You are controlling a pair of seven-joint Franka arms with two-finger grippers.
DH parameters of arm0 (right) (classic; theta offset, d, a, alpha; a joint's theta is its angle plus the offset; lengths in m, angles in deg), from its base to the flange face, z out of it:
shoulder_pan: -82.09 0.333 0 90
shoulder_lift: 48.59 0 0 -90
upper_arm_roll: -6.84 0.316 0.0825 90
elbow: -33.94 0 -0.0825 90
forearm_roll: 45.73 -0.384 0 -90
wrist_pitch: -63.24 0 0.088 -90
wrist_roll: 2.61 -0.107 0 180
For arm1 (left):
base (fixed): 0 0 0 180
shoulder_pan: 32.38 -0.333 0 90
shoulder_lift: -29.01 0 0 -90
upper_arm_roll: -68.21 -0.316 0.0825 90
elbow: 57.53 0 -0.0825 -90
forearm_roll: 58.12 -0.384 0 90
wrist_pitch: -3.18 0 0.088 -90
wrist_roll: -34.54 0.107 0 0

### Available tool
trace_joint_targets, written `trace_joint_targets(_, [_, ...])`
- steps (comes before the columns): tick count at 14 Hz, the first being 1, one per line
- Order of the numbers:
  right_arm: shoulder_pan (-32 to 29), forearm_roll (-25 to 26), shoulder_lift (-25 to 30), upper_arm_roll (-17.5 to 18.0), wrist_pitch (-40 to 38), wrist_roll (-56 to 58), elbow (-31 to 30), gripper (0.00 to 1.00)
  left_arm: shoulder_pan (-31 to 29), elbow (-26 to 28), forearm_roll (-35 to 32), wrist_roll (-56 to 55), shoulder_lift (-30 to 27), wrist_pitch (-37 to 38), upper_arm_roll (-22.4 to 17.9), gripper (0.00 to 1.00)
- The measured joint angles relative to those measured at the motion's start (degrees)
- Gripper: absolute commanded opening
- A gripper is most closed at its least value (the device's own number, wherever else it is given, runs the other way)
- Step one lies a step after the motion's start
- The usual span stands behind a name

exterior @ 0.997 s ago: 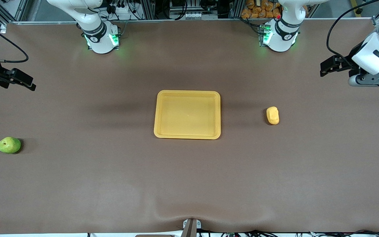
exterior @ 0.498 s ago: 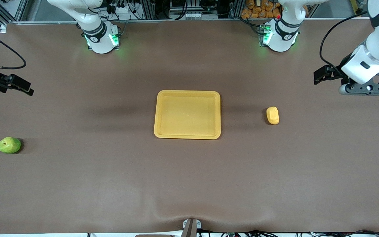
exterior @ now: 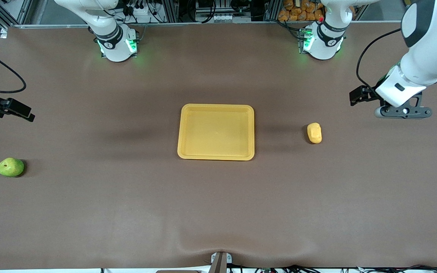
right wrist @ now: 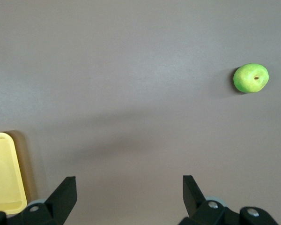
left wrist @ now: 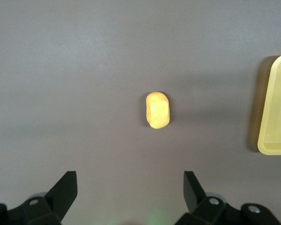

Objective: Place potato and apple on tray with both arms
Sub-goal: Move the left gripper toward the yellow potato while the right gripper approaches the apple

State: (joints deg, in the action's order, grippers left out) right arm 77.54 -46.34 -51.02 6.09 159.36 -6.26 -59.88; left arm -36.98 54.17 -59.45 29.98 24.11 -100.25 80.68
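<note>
The yellow-orange tray point(exterior: 216, 156) lies empty at the table's middle. The potato point(exterior: 314, 133) lies on the table toward the left arm's end; it shows in the left wrist view point(left wrist: 158, 109) with a tray corner point(left wrist: 275, 108). The green apple point(exterior: 10, 167) lies toward the right arm's end, nearer the front camera; it shows in the right wrist view point(right wrist: 251, 78) with a tray corner point(right wrist: 5, 173). My left gripper point(exterior: 359, 95) is open and empty, up over the table by the potato. My right gripper point(exterior: 15, 109) is open and empty, over the table at its own end.
The brown table point(exterior: 218, 212) carries only the tray and the two foods. The arm bases point(exterior: 117, 45) point(exterior: 321, 43) glow green along the table's edge farthest from the front camera. Cables and frames stand past that edge.
My left gripper has moved down and toward the potato. My right gripper has moved down toward the apple's end of the table. The tray, potato and apple have not moved.
</note>
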Motion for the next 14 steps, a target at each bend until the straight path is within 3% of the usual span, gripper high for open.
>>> trace_joint_targets(8, [-1.1, 0.6, -8.7, 0.0, 6.2, 0.0, 4.2, 1.0, 0.0, 9.1, 0.0, -5.7, 0.1, -11.0, 4.6, 1.0])
trace_joint_targets(14, [-2.0, 3.3, -13.6, -0.1, 8.8, 0.7, 4.5, 1.0, -0.4, 15.8, 0.0, -5.9, 2.1, -21.9, 4.9, 1.0])
